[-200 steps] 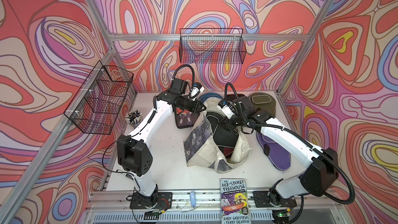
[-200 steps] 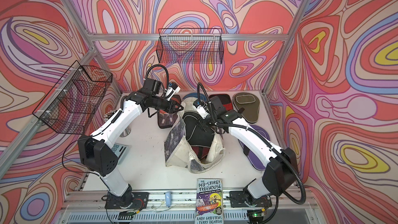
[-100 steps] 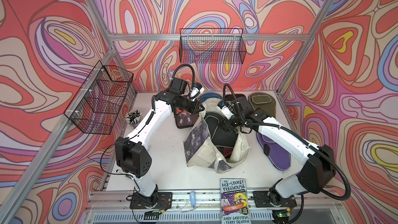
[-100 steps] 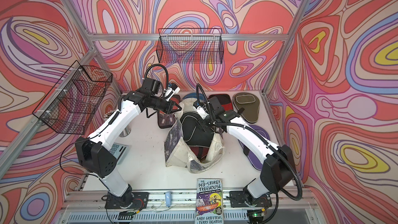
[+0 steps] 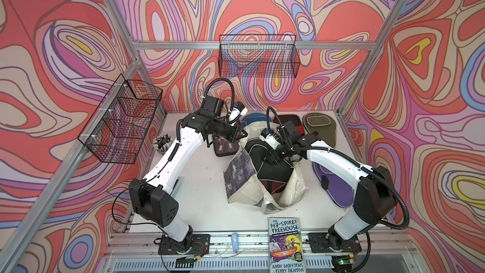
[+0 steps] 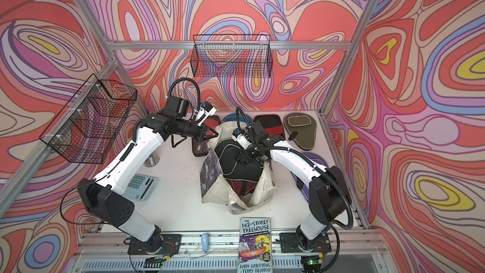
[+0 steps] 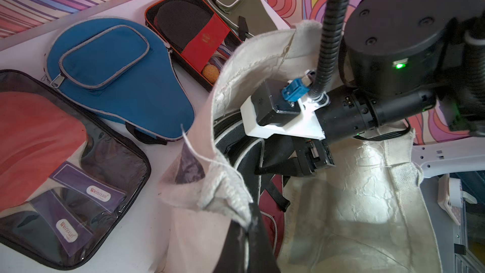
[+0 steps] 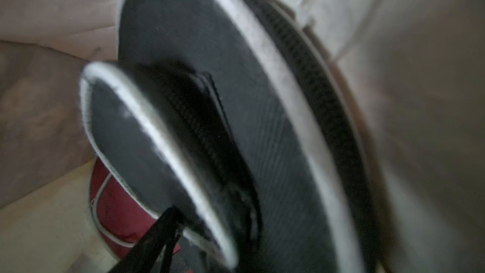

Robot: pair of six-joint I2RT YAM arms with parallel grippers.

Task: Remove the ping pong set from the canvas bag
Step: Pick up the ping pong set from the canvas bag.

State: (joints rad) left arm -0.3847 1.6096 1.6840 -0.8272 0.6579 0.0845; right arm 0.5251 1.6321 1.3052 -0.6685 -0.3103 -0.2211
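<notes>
Walls: swirled red, pink, lilac and blue panels in a metal frame, around a white bench (image 5: 202, 179).
Left wall: a black wire basket (image 5: 120, 122) hangs here; a second basket (image 5: 258, 56) hangs on the back wall.
Left of bench: a pen cup (image 5: 162, 143) sits toward the back. A calculator (image 6: 139, 183) lies nearer the front, partly under the left arm (image 5: 173, 158).
Left fingers (image 7: 259, 253): clenched on a bunched corner of the bag rim, at the bag's rear left.
Clear pack (image 7: 52, 166): flat and black-edged, with red paddles and purple handles inside. It lies on the bench just left of the bag.
Blue case (image 7: 118, 74): flat at the back of the bench, between the clear pack and the mesh pack.
Bag (image 5: 295, 185): cream with a grey-purple printed left panel, in the middle of the bench, mouth gaping.
Black case (image 5: 273, 173): grey-piped, standing in the bag's mouth with its round end below the rim.
Maroon case (image 8: 115, 206): deeper in the bag, under the black case and mostly hidden.
Right fingers (image 6: 242, 159): inside the bag's mouth, against the black case. Whether they grip it cannot be told, as the wrist view is a blur of the case.
Book (image 5: 286, 248): a paperback at the front edge, near the bag.
Mesh pack (image 7: 194, 30): red-edged, holding a black and red paddle and an orange ball, at the back beside the blue case.
Olive case (image 5: 319, 127): in the back right corner, just beside the mesh pack.
Purple case (image 5: 336, 187): flat on the right side, partly under the right arm (image 5: 338, 164).
</notes>
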